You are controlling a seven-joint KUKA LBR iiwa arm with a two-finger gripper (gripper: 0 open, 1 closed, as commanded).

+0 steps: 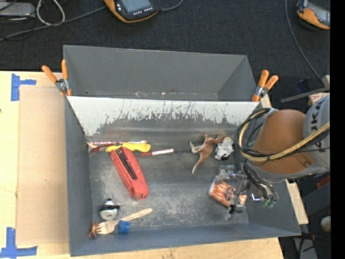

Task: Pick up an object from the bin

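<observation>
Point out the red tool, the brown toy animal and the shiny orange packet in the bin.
red tool (129, 172): camera view, middle of its body.
brown toy animal (205, 148): camera view, its torso.
shiny orange packet (218, 192): camera view, its left half.

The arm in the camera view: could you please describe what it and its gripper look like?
The arm is pale grey with dark lettering near its end, where a rounded orange-brown cover sits, ringed by looped black and yellow cables. The gripper is a small dark metal assembly trailing thin wires.
</observation>
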